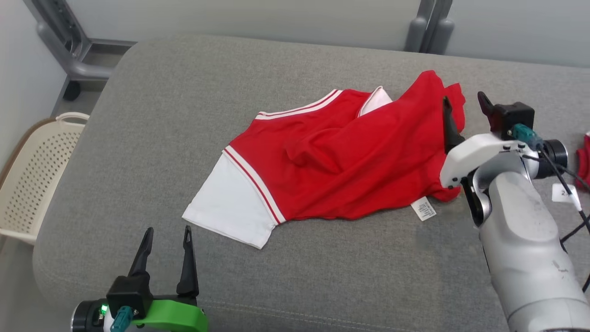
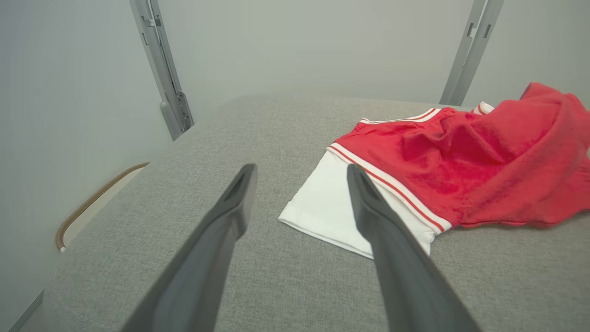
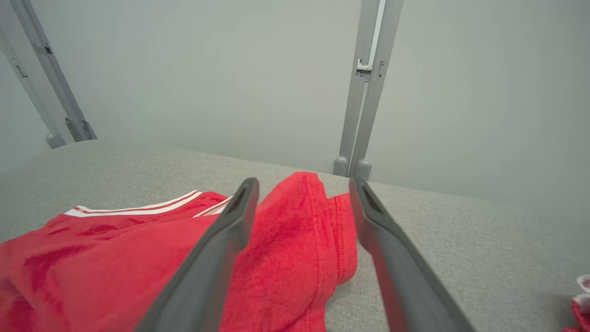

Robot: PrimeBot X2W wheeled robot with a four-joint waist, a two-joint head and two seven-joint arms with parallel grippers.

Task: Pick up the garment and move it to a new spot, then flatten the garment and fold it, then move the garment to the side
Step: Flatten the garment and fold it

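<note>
The garment (image 1: 341, 161) is a red shirt with white sleeves and white stripe trim, lying crumpled on the grey cushion (image 1: 184, 92). One white sleeve (image 1: 226, 205) is spread flat toward the front left; a white label sticks out at the red body's front hem. My right gripper (image 1: 463, 103) is open just above the garment's right edge, and the red hem (image 3: 304, 240) lies loose between and below its fingers. My left gripper (image 1: 167, 233) is open near the cushion's front left, a short way from the white sleeve (image 2: 332, 216), with nothing between its fingers.
A cream perforated basket (image 1: 32, 170) stands off the cushion's left edge. Another red item (image 1: 583, 161) lies at the far right. Grey metal frame posts (image 1: 428, 23) stand behind the cushion against the pale wall.
</note>
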